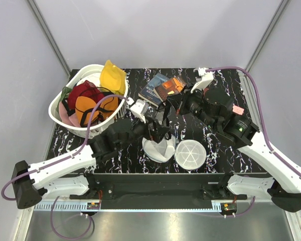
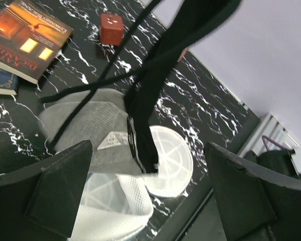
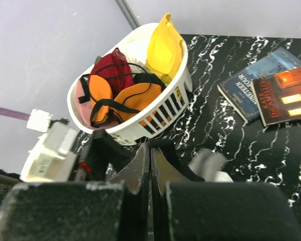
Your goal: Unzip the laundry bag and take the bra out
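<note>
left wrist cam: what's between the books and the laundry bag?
Left wrist view: bare table, crossed by a thin strap of the bra that hangs over the laundry bag. Nothing else lies before the books.

- White slotted basket (image 3: 140, 128): well beyond the right gripper (image 3: 150, 165), up and left of it.
- In the basket: yellow garment (image 3: 163, 47), red garment (image 3: 110, 70), orange-cupped bra with black trim (image 3: 125, 98).
- Blue book (image 3: 243, 83): beyond that gripper, to its right.
- Orange-covered book (image 3: 283, 95): overlapping the blue one's right side.
- Red cube (image 2: 112, 28): far ahead of the left gripper (image 2: 150, 191), beside the books.
- Black white-veined table (image 3: 226, 135): under everything.
</note>
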